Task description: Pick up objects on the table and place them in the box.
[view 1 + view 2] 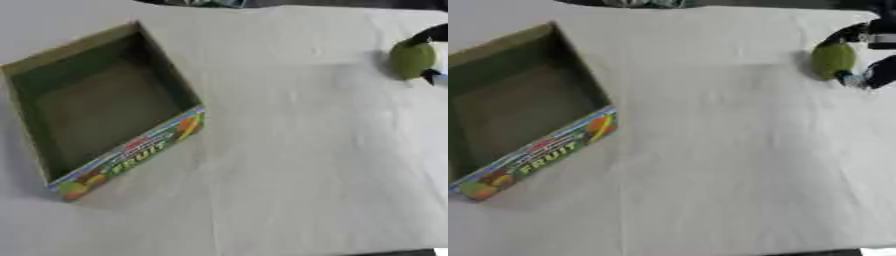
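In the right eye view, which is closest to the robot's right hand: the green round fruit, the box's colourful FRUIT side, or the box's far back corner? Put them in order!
From the right hand, upper right:
1. Green round fruit, between its fingers.
2. Colourful FRUIT side of the cardboard box, lower left.
3. Box's far back corner, upper left; nearly as close as the FRUIT side's near end, so roughly tied.

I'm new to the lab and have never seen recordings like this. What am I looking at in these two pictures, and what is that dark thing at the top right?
Both pictures show the same moment, taken by the two eyes of one camera in a humanoid robot's head, looking down at its work surface. That is why they look almost alike.

The surface is a table covered in white cloth. On the left stands an open, empty cardboard box with "FRUIT" printed on its front.

The dark thing is the robot's right hand, black with silver parts, reaching in from the right edge. Its fingers curl round a round green fruit. Whether the fruit is already off the cloth I cannot tell.

The left hand is out of view.
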Controlling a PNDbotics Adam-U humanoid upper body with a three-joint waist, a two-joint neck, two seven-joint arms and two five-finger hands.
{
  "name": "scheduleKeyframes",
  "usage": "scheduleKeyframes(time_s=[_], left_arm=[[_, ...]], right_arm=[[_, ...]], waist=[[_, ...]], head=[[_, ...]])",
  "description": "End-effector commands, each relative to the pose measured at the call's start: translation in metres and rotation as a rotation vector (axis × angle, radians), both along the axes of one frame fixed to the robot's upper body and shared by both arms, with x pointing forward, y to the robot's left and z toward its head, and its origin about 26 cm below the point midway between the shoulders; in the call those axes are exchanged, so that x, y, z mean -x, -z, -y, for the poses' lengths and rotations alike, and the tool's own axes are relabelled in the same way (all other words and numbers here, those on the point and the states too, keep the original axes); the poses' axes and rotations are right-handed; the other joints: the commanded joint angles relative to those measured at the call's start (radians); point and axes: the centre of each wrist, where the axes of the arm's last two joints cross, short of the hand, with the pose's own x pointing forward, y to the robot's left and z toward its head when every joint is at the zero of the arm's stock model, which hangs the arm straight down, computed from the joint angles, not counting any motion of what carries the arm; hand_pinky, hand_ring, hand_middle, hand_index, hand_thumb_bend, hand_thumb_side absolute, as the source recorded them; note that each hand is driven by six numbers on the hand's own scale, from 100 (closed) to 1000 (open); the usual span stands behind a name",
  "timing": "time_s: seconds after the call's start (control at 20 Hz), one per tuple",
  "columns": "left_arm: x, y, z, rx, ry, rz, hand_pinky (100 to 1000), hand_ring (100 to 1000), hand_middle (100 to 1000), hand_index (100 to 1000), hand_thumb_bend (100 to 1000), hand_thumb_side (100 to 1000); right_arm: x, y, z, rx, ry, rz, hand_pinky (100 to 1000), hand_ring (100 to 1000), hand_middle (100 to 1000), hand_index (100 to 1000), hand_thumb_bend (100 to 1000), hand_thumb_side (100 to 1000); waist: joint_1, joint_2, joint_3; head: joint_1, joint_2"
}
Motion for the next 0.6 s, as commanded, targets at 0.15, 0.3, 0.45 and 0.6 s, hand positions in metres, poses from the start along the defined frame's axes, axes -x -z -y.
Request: scheduleKeyframes(time_s=[0.15,0.3,0.45,0.6], left_arm=[[0.003,-0.01,0.0,-0.037,0.0,0.022,649,724,663,834,100,586],[0.003,-0.01,-0.001,-0.041,-0.003,0.024,647,724,663,834,100,585],[0.003,-0.01,-0.002,-0.048,-0.007,0.029,645,724,664,835,100,583],[0.004,-0.01,-0.002,-0.055,-0.011,0.03,642,723,665,836,100,582]], right_arm=[[0.004,-0.031,0.006,-0.004,0.024,0.153,972,1000,969,1000,100,271],[0.006,-0.043,0.011,0.001,0.054,0.238,961,1000,971,1000,100,257],[0.008,-0.047,0.016,0.015,0.083,0.288,957,1000,973,1000,100,269],[0.009,-0.047,0.02,0.025,0.104,0.309,960,1000,975,1000,100,345]], waist=[[0.003,-0.011,-0.005],[0.002,0.0,-0.008],[-0.001,0.016,-0.009],[-0.005,0.034,-0.008]], head=[[-0.004,-0.007],[-0.012,-0.02],[-0.017,-0.028],[-0.024,-0.039]])
